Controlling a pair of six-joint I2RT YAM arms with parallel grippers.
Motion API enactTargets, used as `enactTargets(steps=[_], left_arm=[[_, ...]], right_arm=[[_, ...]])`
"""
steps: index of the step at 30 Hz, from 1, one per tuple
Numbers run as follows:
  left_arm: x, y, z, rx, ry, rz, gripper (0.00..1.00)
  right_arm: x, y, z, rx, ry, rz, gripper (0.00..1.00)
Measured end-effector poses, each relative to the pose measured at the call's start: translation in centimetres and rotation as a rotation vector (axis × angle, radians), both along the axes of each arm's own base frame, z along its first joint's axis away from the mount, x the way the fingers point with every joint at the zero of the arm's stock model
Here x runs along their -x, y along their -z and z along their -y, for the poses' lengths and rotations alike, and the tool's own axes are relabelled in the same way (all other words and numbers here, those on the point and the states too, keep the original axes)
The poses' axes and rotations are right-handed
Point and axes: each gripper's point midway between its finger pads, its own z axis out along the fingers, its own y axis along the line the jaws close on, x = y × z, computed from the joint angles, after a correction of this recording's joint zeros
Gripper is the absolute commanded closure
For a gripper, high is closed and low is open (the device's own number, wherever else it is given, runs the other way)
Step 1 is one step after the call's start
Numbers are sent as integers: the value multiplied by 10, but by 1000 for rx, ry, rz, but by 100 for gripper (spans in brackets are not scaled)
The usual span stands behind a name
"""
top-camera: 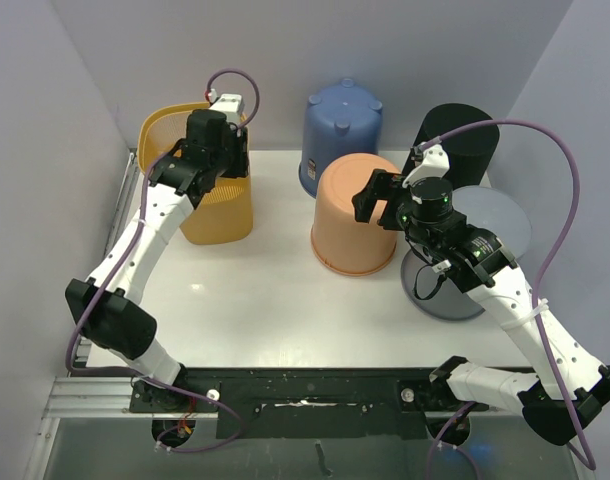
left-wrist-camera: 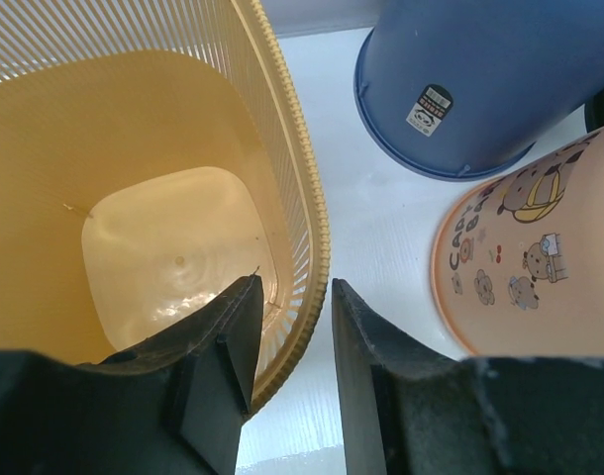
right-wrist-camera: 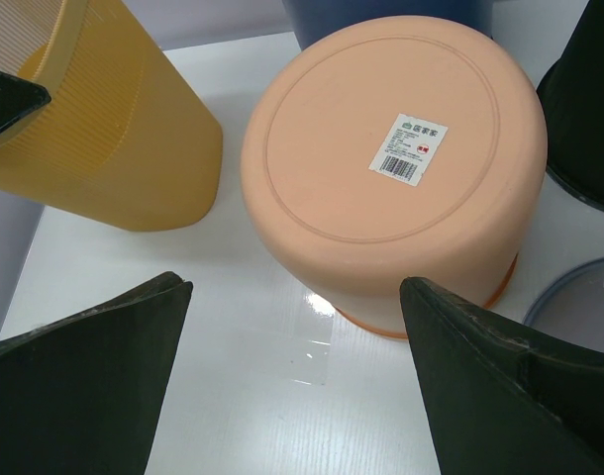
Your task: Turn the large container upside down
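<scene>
The yellow ribbed basket (top-camera: 220,215), the large container, was seen standing upright and open-mouthed on the white table (top-camera: 275,300), well apart from the peach bucket (top-camera: 350,215) on the left arm's side. Its rim was straddled by the left gripper (left-wrist-camera: 294,287): one finger was set inside the wall and the other outside. The jaws were drawn narrow about the rim. Whether the rim was actually pinched could not be told.

The peach bucket was found inverted, with a barcode label shown on its upturned base and cartoon bears printed on its side. The right gripper (top-camera: 377,200) was held above its edge on the right arm's side, jaws spread wide and nothing held between them.

Just behind the peach bucket, a blue bucket (top-camera: 340,125) was also seen upside down. A black bin (top-camera: 465,140) was placed behind the peach bucket on the right arm's side, and a grey container (top-camera: 490,220) was seen beside the peach bucket on that same side.
</scene>
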Motion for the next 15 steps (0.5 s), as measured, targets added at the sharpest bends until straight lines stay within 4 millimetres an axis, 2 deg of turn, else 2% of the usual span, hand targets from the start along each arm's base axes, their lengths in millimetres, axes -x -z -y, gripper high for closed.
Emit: enactTargets(steps=[7, 13, 15], left_arm=[[-5, 11, 0, -18, -7, -20, 72], [-11, 14, 8, -35, 30, -20, 100], [-13, 12, 8, -45, 27, -12, 100]], right_arm=[[0, 0, 0, 0, 0, 0, 8], [0, 0, 0, -1, 0, 0, 8], [0, 0, 0, -1, 0, 0, 8]])
